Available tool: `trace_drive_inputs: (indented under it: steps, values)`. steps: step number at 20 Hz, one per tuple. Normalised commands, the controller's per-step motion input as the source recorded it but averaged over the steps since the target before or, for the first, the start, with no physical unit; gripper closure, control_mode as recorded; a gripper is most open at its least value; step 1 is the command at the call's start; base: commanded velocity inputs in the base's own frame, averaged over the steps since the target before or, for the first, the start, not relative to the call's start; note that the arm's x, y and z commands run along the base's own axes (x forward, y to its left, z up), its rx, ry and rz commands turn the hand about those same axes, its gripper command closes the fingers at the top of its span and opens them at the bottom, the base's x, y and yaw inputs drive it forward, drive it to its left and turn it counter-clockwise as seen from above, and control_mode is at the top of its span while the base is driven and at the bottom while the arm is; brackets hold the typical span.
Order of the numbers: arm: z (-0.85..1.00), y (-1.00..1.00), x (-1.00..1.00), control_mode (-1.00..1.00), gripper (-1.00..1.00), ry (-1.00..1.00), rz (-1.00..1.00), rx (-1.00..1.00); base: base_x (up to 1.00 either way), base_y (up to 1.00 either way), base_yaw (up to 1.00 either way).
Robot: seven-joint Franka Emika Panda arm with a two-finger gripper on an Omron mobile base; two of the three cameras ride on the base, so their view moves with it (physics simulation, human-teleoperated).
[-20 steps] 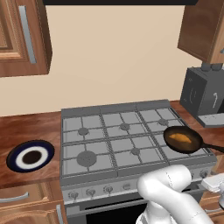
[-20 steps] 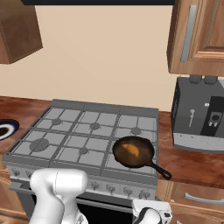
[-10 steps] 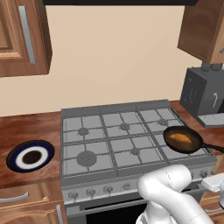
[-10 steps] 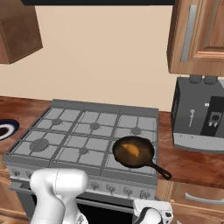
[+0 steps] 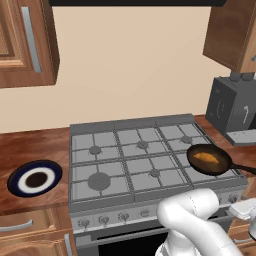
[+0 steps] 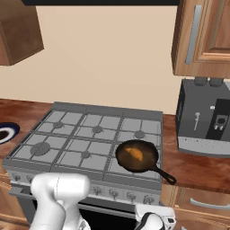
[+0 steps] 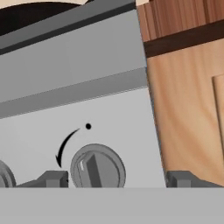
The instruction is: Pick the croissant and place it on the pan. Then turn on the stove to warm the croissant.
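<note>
The croissant (image 6: pixel 134 154) already lies in the pan (image 6: pixel 137 156), right of centre in the right base view, on a front burner of the stove (image 5: pixel 145 131). The fingers (image 7: pixel 117 178) stand wide apart, holding nothing, framing a knob (image 7: pixel 97 168) to turn it

2 base views look down from behind onto the same stove (image 5: pixel 135 155), from left and right; hand view faces 1 knob (image 7: pixel 97 167) closely.

Stove knob (image 7: pixel 97 168) between open jaws
</note>
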Motion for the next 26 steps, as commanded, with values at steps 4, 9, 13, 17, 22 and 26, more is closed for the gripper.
trace_drive_inputs:
  steps: [4,9,13,17,22,26]
  values:
    - [0.0,0.34,0.0,-1.0,1.0,0.0,-0.1,0.0,0.0,0.0,0.0]
    - [0.0,0.26,0.0,-1.0,1.0,0.01,-0.09,0.0,0.0,0.0,0.0]
    - [0.0,0.12,0.0,-1.0,1.0,0.07,-0.05,0.0,0.0,0.0,0.0]
    - [0.0,0.13,0.0,-1.0,1.0,0.05,-0.03,0.0,0.0,0.0,0.0]
    - [0.0,0.19,0.0,-1.0,1.0,0.03,0.0,0.0,0.0,0.0,0.0]
    - [0.0,0.04,0.11,-1.0,1.0,0.0,0.0,0.0,0.0,0.0,0.0]
